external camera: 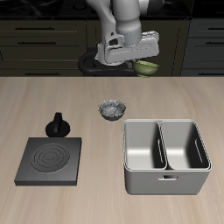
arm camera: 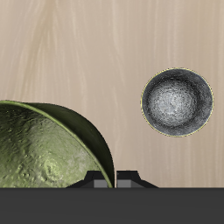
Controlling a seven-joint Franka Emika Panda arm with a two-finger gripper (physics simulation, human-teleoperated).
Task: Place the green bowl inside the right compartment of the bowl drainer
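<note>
Gripper [external camera: 143, 59] clamps green bowl [external camera: 147, 66] aloft; patterned bowl [external camera: 112, 108] below, bowl drainer [external camera: 165, 179] apart.

No readable text from my station, no labels, brands, numbers or signs on anything I can see in either view.

Colours/patterns:
green bowl [arm camera: 48, 149] glossy olive, mottled inside; patterned bowl [arm camera: 177, 102] grey-white speckle; bowl drainer [external camera: 166, 156] brushed grey; stove plate [external camera: 51, 160] black, ringed.
</note>
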